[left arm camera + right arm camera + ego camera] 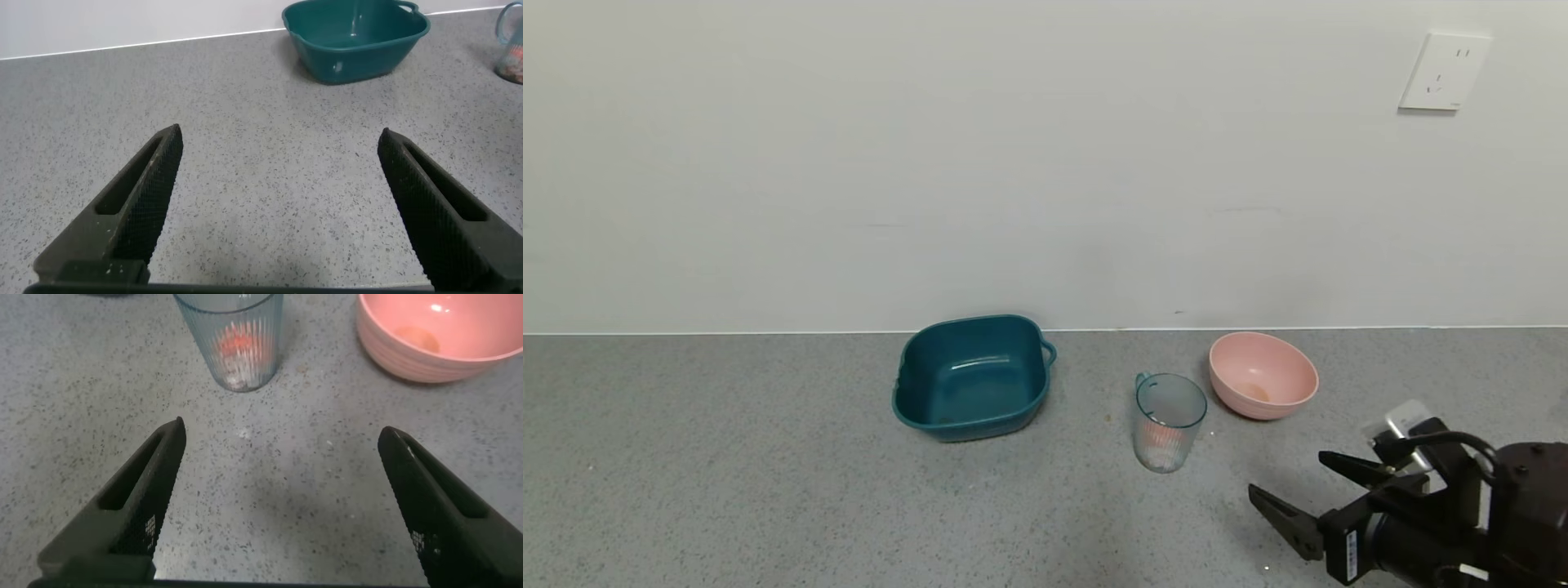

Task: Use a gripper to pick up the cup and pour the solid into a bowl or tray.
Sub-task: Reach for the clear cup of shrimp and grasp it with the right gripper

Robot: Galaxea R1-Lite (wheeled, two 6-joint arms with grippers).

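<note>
The clear bluish ribbed cup (1168, 421) stands upright on the grey counter, its small teal handle at the back left. Pink and red-orange solid bits (238, 353) lie in its bottom. The pale pink bowl (1263, 375) stands just right of and behind the cup, with a faint orange patch inside. My right gripper (1286, 482) is open and empty, low at the front right, a short way in front of and to the right of the cup. In the right wrist view the cup (231, 336) and bowl (441, 335) lie beyond the open gripper (280, 433). My left gripper (280, 139) is open and empty over bare counter.
A dark teal squarish tub (972, 376) with handles stands left of the cup near the wall; it also shows in the left wrist view (357, 37). A white wall with a socket (1444, 72) rises behind the counter. A few crumbs lie near the cup's base.
</note>
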